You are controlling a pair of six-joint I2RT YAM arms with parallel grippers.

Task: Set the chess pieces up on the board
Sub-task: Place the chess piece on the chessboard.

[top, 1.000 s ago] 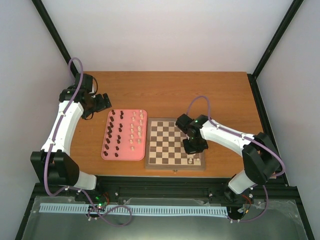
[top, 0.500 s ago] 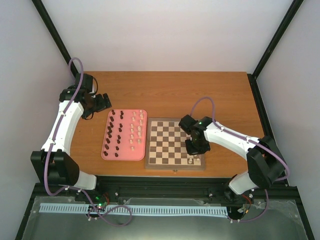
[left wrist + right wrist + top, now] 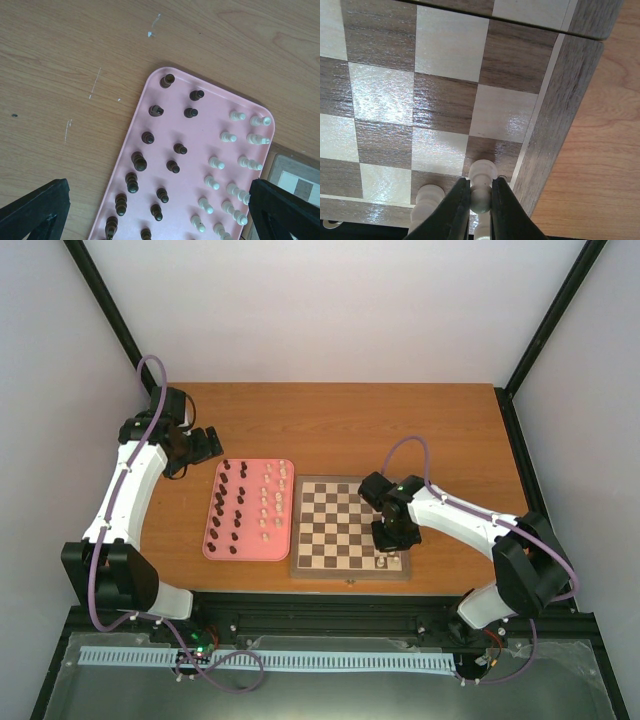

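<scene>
Right claw (image 3: 480, 197) edged rightward, clamped on cream piece (image 3: 482, 172) at board (image 3: 445, 100) corner; left claw (image 3: 159, 190) spread wide.

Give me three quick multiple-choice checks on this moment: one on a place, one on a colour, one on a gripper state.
1. Where is the right gripper?
A. at the centre of the chessboard
B. at the chessboard's near-right corner
C. at the chessboard's far-left corner

2. What colour is the chess piece it holds?
A. cream-white
B. dark brown
C. red

3. How is the left gripper?
A. shut on a piece
B. shut, empty
C. open, empty

Answers:
1. B: the overhead view shows it low over that corner, by the rim.
2. A: the right wrist view shows a pale peg clamped between the fingers.
3. C: the left wrist view shows its fingers far apart with nothing held between them.
</scene>
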